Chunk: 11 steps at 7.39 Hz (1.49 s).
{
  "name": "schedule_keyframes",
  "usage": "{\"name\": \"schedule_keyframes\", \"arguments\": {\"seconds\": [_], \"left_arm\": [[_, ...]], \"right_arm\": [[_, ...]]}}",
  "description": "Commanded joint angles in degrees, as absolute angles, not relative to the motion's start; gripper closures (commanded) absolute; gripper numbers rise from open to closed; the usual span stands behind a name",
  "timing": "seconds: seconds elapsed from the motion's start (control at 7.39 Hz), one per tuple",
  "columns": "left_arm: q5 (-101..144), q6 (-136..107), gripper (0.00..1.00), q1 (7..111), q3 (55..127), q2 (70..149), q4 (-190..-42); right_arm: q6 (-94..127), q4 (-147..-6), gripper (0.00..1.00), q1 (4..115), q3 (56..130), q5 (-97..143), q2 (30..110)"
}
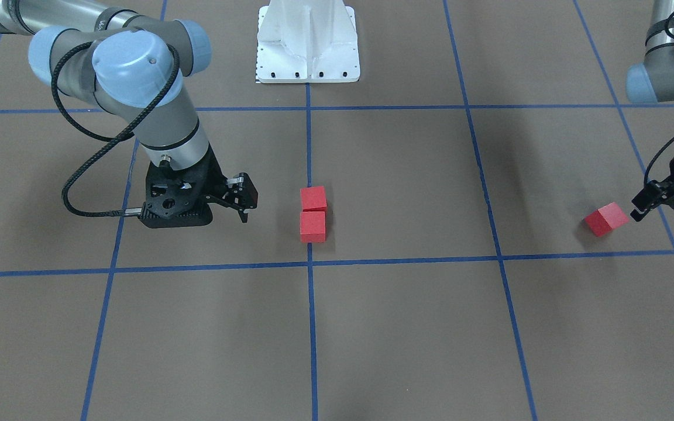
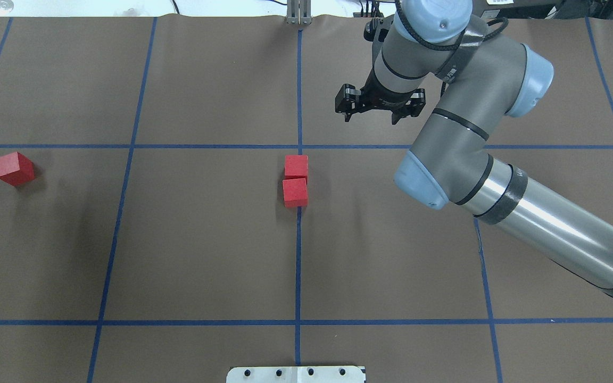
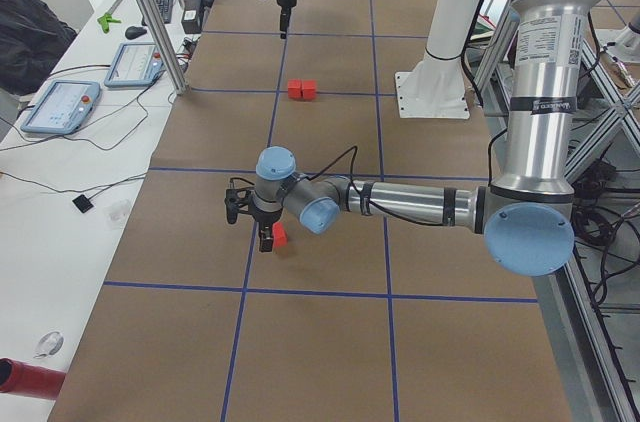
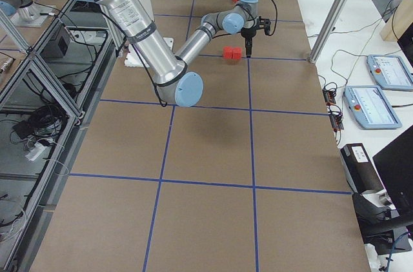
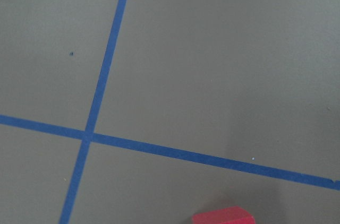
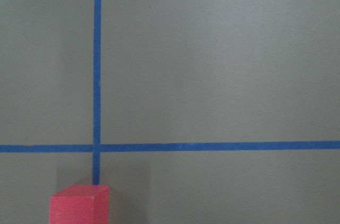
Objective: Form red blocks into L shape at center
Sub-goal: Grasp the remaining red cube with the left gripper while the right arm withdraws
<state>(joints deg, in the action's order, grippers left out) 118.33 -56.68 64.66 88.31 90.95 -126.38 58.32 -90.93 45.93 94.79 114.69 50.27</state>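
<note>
Two red blocks (image 1: 313,198) (image 1: 312,226) sit touching in a line on the blue tape, just on the robot's side of the center crossing (image 1: 309,264). They also show in the overhead view (image 2: 296,166) (image 2: 295,192). The third red block (image 1: 606,219) lies tilted far out on my left side (image 2: 15,168). My left gripper (image 1: 644,204) hovers right beside it, open and empty. My right gripper (image 1: 245,204) hangs open and empty a little to the side of the pair (image 2: 346,106). The right wrist view shows one block (image 6: 79,205) below the crossing (image 6: 97,148). The left wrist view shows a block's top (image 5: 223,216).
The white robot base plate (image 1: 308,58) stands behind the pair. Blue tape lines divide the brown floor (image 2: 205,239) into squares. Tablets (image 3: 60,107) and cables lie on the white bench beyond the far edge.
</note>
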Motion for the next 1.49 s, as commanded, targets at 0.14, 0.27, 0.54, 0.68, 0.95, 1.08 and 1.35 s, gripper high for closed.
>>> {"name": "schedule_keyframes", "arguments": {"seconds": [0.14, 0.27, 0.54, 0.68, 0.95, 1.08, 1.35], "left_arm": [[114.61, -63.37, 0.0, 59.25, 87.89, 90.97, -127.97], [114.44, -63.37, 0.0, 57.93, 87.54, 90.88, -127.71], [113.56, -63.46, 0.0, 56.17, 86.05, 90.88, -127.79], [113.21, -63.46, 0.09, 55.64, 85.87, 90.88, -127.79], [113.2, -64.16, 1.0, 55.72, 86.48, 90.62, -127.79], [113.38, -64.16, 1.0, 55.81, 86.48, 90.96, -127.53], [113.9, -64.25, 1.0, 56.77, 87.79, 94.28, -122.83]], "right_arm": [[54.41, -90.44, 0.01, 47.55, 95.8, 114.87, 52.29], [54.49, -90.09, 0.01, 47.46, 95.89, 115.22, 52.38], [54.49, -89.83, 0.01, 47.46, 96.5, 114.96, 53.6], [54.58, -87.65, 0.01, 47.55, 96.59, 115.05, 54.14], [54.58, -86.22, 0.01, 47.46, 96.59, 115.05, 54.67], [54.84, -86.22, 0.01, 47.55, 96.59, 114.96, 54.75], [54.58, -86.22, 0.01, 47.64, 96.68, 114.7, 55.89]]}}
